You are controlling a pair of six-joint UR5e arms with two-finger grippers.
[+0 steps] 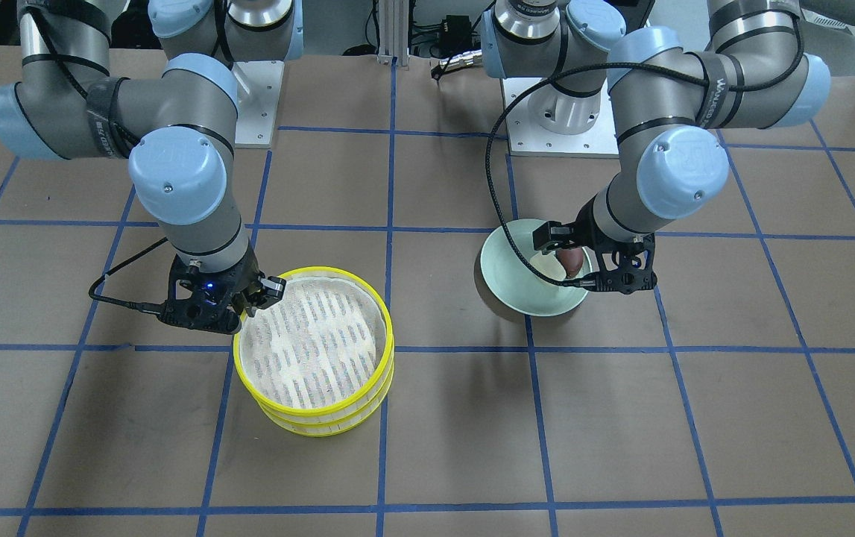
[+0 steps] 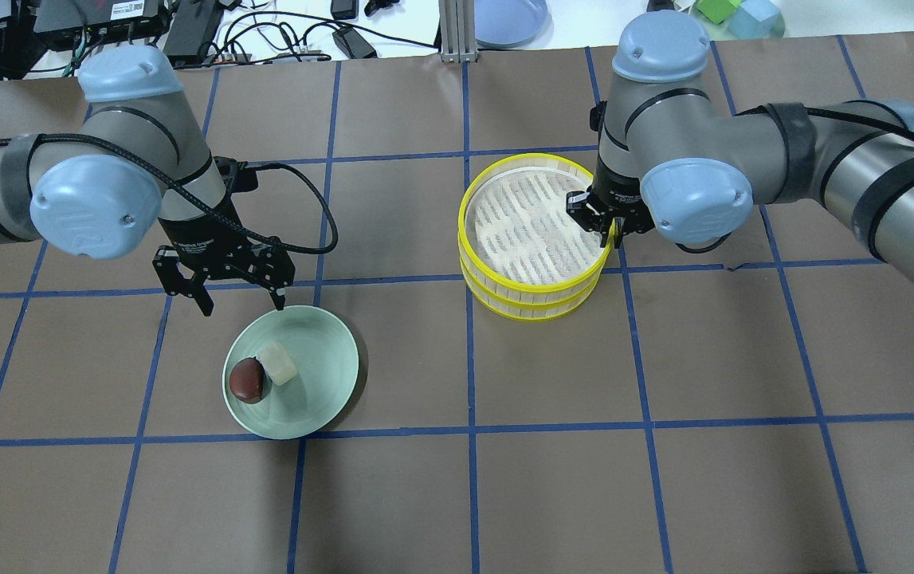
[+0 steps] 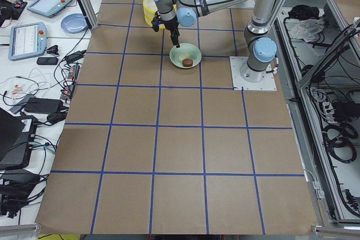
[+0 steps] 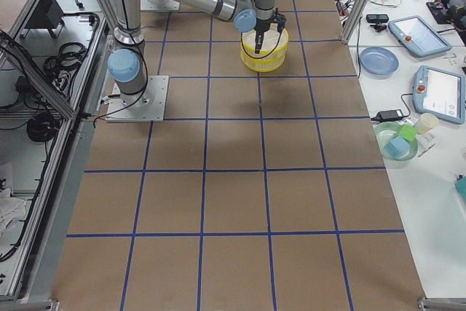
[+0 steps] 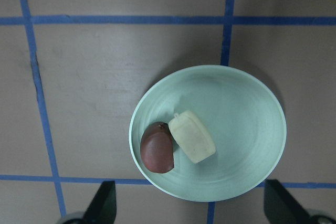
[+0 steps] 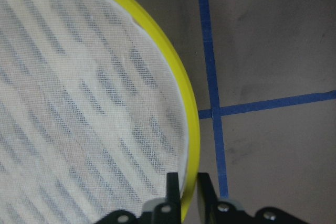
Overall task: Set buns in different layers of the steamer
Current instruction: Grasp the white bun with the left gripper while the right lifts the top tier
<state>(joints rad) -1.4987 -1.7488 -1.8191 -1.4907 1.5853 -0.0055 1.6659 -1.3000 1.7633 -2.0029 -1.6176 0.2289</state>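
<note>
The dark reddish-brown bun and the cream-white bun lie side by side in a pale green plate. They also show in the left wrist view, brown and cream. My left gripper is open and empty, above the plate's near rim. The two yellow-rimmed steamer layers stand stacked, the top layer on the lower layer, with no bun in the top one. My right gripper is closing on the top layer's rim, one finger on each side of it.
The plate sits about one grid square from the steamer stack. A black cable loops off my left wrist. A blue plate and green blocks lie beyond the far edge. Tablets and cables lie on side benches.
</note>
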